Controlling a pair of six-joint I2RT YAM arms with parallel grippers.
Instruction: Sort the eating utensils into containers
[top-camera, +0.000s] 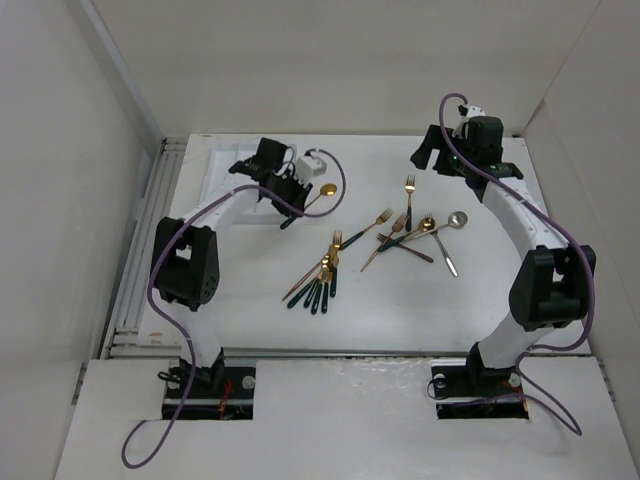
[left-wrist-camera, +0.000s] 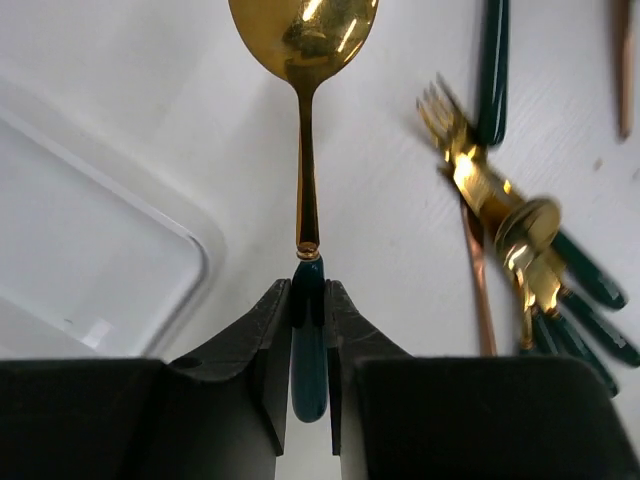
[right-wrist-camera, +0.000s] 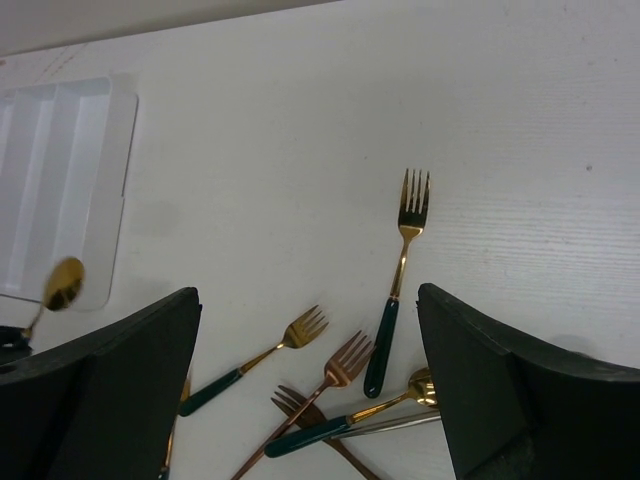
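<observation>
My left gripper (left-wrist-camera: 308, 296) is shut on the dark green handle of a gold spoon (left-wrist-camera: 306, 170), held just right of the white tray (left-wrist-camera: 80, 250). In the top view this gripper (top-camera: 292, 192) sits by the tray's (top-camera: 215, 165) right end, with the spoon's bowl (top-camera: 327, 190) pointing right. My right gripper (right-wrist-camera: 308, 295) is open and empty above several forks (right-wrist-camera: 400, 270); it shows at the far right in the top view (top-camera: 432, 155). A bunch of utensils (top-camera: 320, 275) lies mid-table and a crossed group (top-camera: 410, 235) lies to its right.
A silver spoon (top-camera: 455, 222) lies at the right of the crossed group. A lone gold fork (top-camera: 409, 190) lies beyond it. The tray's three compartments (right-wrist-camera: 60, 180) show no utensils. Enclosure walls stand to the left, right and back.
</observation>
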